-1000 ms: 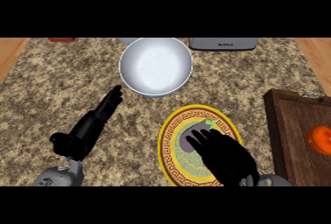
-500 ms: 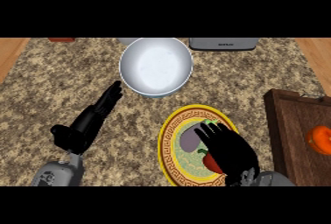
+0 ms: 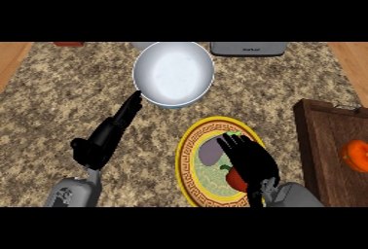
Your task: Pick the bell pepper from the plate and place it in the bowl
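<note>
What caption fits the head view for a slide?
Right hand over the red bell pepper on the plate; bowl waits, left hand open beside it.

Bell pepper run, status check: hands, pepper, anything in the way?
Right hand open over plate, not gripping. Bell pepper on plate, partly under hand. Left hand open, fingertips beside bowl. Path to bowl unobstructed.

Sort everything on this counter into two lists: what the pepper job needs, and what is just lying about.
Needed for the job:
bell pepper
plate
bowl
right hand

Lying about:
wooden board
orange fruit
grey appliance
left hand, resting open
</note>
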